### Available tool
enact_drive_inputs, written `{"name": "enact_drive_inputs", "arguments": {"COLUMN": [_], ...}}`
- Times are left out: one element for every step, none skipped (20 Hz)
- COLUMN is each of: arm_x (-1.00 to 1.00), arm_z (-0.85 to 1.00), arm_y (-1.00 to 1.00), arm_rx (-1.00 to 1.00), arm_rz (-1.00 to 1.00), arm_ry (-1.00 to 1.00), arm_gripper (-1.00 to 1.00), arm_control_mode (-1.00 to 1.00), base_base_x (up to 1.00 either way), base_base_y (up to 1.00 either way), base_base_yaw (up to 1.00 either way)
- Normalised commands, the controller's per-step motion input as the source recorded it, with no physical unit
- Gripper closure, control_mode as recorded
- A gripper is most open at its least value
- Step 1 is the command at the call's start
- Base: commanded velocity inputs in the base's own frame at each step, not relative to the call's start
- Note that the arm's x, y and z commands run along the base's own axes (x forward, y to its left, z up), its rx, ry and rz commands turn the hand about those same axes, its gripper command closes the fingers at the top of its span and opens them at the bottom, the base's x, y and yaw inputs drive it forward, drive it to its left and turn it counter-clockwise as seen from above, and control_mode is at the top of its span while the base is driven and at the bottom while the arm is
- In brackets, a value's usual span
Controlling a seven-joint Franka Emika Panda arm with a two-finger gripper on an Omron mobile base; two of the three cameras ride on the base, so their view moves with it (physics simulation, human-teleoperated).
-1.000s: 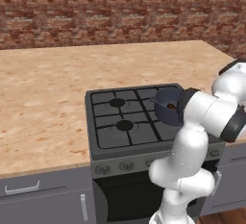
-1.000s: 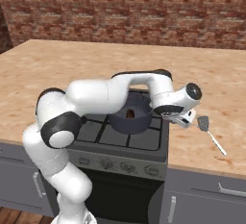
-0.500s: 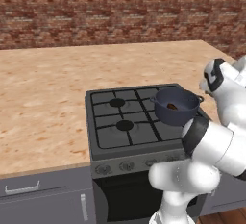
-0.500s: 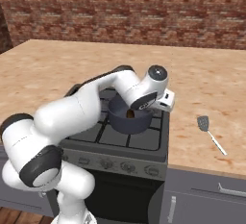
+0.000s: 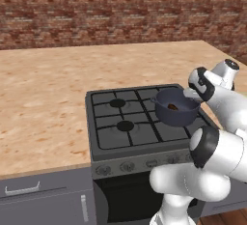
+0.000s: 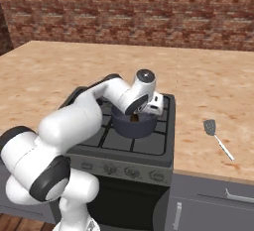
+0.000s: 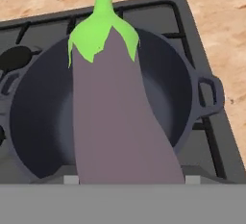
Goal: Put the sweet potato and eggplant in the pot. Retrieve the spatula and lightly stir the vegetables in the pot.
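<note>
Left base view: the pot [image 5: 176, 107] sits on the stove's [image 5: 116, 137] near right burner, with the sweet potato [image 5: 172, 106] inside.

Right base view: the hand hangs right over the pot [image 6: 133, 125]. The spatula [image 6: 217, 138] lies on the table [image 6: 208, 93], well to the right.

Hand view: the eggplant [image 7: 114, 107] is clamped between the fingers, stem end pointing out over the pot [image 7: 190, 88].

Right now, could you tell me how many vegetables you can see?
2: the eggplant hangs over the pot, seemingly in the gripper; the sweet potato lies inside it. Others may be hidden.
</note>
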Motion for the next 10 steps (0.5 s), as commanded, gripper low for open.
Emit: {"name": "enact_drive_inputs", "arguments": {"arm_x": [0.29, 0.24, 0.14, 0.12, 0.11, 0.09, 0.09, 0.14, 0.15, 0.18], "arm_z": [0.13, 0.34, 0.39, 0.36, 0.29, 0.11, 0.00, 0.00, 0.00, 0.00], "arm_y": [0.15, 0.07, 0.06, 0.11, 0.11, 0.15, 0.18, 0.22, 0.25, 0.17], "arm_rx": [0.00, 0.00, 0.00, -0.01, -0.01, -0.03, -0.05, -0.09, -0.11, -0.11], "arm_rz": [0.13, 0.12, 0.10, 0.09, 0.09, 0.08, 0.07, 0.06, 0.06, 0.07], "arm_ry": [0.00, 0.03, 0.01, 0.04, 0.08, 0.09, 0.17, 0.24, 0.31, 0.35], "arm_gripper": [1.00, 1.00, 1.00, 1.00, 1.00, 1.00, 1.00, 1.00, 1.00, 1.00], "arm_control_mode": [-1.00, -1.00, -1.00, -1.00, -1.00, -1.00, -1.00, -1.00, -1.00, -1.00], "base_base_x": [0.00, 0.00, 0.00, 0.00, 0.00, 0.00, 0.00, 0.00, 0.00, 0.00], "base_base_y": [0.00, 0.00, 0.00, 0.00, 0.00, 0.00, 0.00, 0.00, 0.00, 0.00], "base_base_yaw": [0.00, 0.00, 0.00, 0.00, 0.00, 0.00, 0.00, 0.00, 0.00, 0.00]}}
